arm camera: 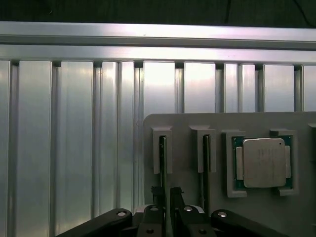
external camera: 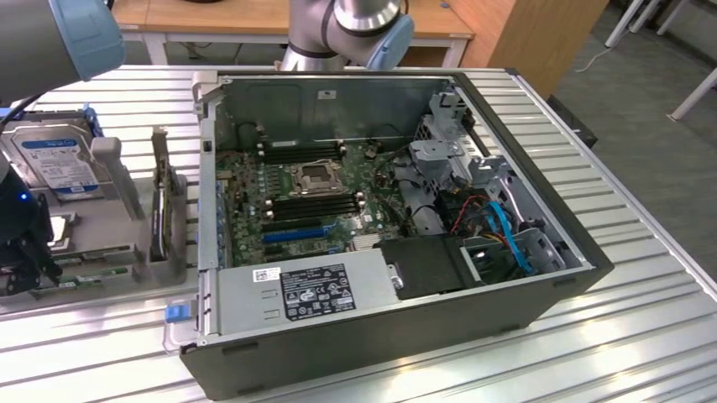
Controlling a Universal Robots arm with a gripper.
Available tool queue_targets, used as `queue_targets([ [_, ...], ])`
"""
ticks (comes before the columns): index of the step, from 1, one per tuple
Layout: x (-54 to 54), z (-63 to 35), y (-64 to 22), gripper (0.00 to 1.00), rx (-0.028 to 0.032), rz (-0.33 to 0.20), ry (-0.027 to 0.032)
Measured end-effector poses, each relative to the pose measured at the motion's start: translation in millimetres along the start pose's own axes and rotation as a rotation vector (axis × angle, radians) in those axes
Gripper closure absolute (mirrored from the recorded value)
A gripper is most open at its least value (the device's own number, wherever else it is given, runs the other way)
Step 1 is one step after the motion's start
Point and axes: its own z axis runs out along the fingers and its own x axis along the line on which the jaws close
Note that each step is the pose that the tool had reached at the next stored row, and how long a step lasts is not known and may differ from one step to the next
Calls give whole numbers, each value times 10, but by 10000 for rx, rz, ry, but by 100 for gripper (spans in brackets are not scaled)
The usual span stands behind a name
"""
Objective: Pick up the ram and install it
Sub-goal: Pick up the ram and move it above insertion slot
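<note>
The ram [arm camera: 162, 163] stands on edge in a narrow slot of the grey holder tray [arm camera: 197, 128], so I see it as a thin dark line. My gripper [arm camera: 166, 197] hangs over about its middle, open by a narrow gap, with one finger on each side of the stick's edge. In the exterior view the gripper [external camera: 23, 264] is at the far left, above the green ram [external camera: 96, 274] in the tray.
A square silver processor chip [arm camera: 261, 163] sits in the tray beside a second narrow slot [arm camera: 205, 158]. A hard drive [external camera: 56, 164] and an upright expansion card [external camera: 166, 210] stand in the same holder. The open computer case [external camera: 381, 218] fills the middle, its motherboard memory slots [external camera: 319, 204] exposed.
</note>
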Motion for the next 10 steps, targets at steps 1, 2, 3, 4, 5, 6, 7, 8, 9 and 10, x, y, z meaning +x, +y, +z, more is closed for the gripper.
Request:
queue_targets([
  [1, 0, 0, 0, 84, -1, -1, 0],
  [2, 0, 0, 0, 88, -1, -1, 0],
  [3, 0, 0, 0, 88, -1, -1, 0],
  [4, 0, 0, 0, 88, -1, -1, 0],
  [5, 0, 0, 0, 88, -1, -1, 0],
  [6, 0, 0, 0, 88, -1, -1, 0],
  [7, 0, 0, 0, 88, -1, 0, 0],
  [8, 0, 0, 0, 88, -1, 0, -1],
  [9, 0, 0, 0, 88, 0, 0, -1],
  [10, 0, -7, 0, 88, 1, 0, -2],
])
